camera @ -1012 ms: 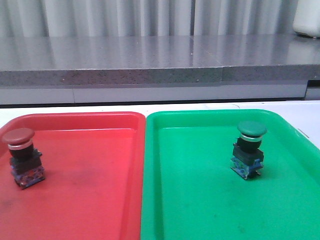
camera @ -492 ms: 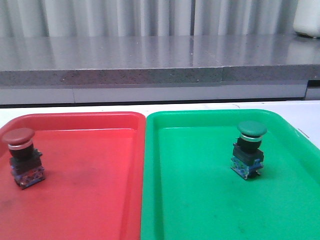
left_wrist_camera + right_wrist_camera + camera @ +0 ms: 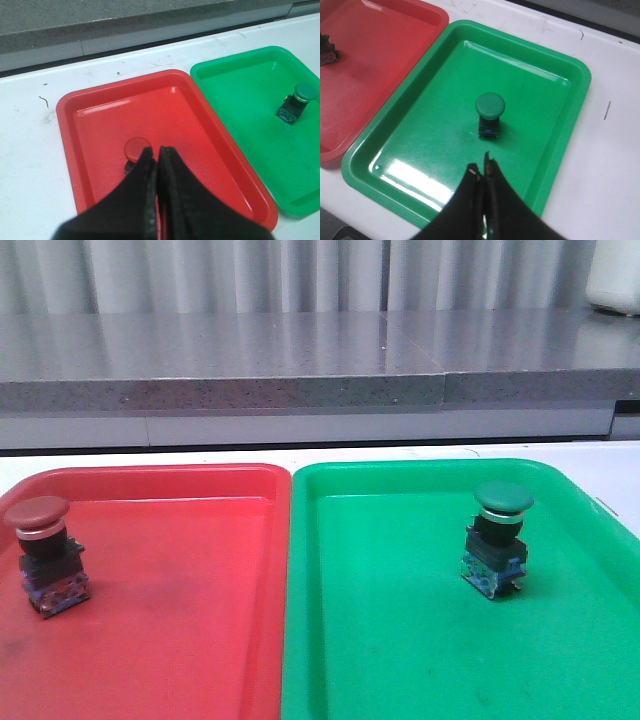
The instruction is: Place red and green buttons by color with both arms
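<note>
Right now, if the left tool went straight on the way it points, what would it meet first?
Probably the red button, which stands in the red tray just ahead of the shut left tool; depth is uncertain.

Bright, even overhead light; glare patches on the green tray (image 3: 400,172); slight softness.
</note>
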Robot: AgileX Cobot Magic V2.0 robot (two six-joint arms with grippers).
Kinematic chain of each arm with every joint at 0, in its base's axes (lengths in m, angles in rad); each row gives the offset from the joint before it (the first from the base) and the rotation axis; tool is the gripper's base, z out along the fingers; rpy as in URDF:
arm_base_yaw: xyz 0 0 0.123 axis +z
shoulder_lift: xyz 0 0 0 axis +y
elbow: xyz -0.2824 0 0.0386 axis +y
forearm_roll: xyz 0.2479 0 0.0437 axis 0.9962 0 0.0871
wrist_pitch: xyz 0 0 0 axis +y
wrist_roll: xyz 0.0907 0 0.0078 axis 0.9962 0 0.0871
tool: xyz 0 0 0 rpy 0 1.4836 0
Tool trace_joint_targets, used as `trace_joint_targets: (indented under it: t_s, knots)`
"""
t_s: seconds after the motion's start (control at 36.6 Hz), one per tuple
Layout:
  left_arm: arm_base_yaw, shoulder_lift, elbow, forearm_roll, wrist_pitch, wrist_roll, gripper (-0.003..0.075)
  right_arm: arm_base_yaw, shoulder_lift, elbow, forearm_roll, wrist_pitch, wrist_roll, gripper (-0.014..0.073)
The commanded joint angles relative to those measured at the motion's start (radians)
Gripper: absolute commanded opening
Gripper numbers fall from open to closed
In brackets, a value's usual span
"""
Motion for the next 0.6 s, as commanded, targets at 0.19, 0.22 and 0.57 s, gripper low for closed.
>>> trace_joint_targets:
  t_s: [0.19,0.22,0.57]
  knots:
    - [0.033,-0.086,0.131,0.007,-0.225,-0.007,-0.0020,-0.001,-0.003,-0.027,-0.004,-0.058,-0.004,-0.0108]
    - [0.048,-0.111,0.173,0.023,-0.269,-0.007,-0.0020,-0.001,-0.003,-0.027,-0.004,-0.058,-0.004,-0.0108]
    - [0.273,-0.428,0.619,0.010,-0.732,-0.007,-0.0020,-0.001,-0.003,-0.027,-0.004,-0.058,-0.004,-0.0108]
